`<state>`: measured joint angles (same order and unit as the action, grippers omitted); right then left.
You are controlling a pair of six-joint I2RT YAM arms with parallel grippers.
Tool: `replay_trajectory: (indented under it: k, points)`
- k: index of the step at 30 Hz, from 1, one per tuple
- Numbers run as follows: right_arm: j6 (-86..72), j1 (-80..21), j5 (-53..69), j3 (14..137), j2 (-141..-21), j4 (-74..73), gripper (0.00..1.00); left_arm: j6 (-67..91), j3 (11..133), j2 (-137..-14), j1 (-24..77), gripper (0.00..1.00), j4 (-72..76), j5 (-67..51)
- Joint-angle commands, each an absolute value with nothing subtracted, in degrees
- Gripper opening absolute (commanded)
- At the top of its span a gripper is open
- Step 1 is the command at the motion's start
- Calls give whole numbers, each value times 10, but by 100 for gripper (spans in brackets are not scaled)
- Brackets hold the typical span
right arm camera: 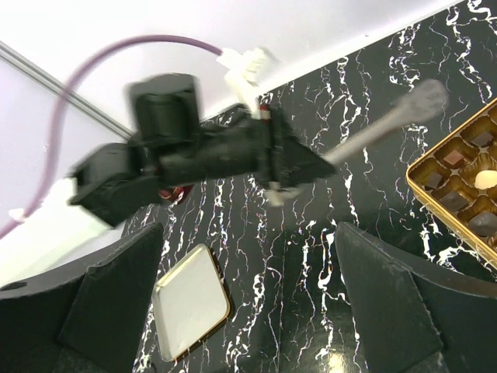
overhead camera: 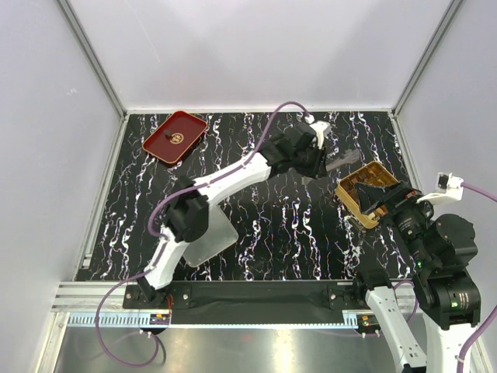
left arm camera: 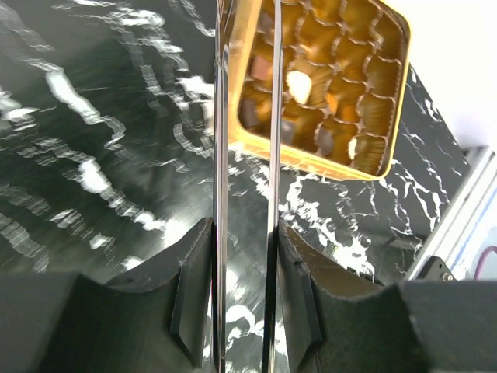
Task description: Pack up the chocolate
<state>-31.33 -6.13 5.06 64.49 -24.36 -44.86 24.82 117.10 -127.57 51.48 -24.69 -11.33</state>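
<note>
You're gripping the tongs in your left fingers, blades aiming lengthwise at the chocolate in the gold box, right fingers gaping beside it.

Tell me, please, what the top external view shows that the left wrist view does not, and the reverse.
Only the top view: the red tray, the square lid and the open right claw. Only the left wrist view: single chocolates told apart, such as a cream piece. Both: the gold box and the tongs held in the left claw.
</note>
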Motion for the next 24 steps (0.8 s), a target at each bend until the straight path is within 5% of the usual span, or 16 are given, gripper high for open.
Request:
replay_trajectory:
  k: [1,14,24]
  points:
    - [-308,-65,45,659,-250,-437,100,229,1166,-1156,489,39,-282,-23]
    - [-319,-65,59,632,-238,-435,100,203,1016,-927,210,43,-454,139]
    - [-316,-64,71,631,-234,-431,100,194,937,-929,76,43,-433,175]
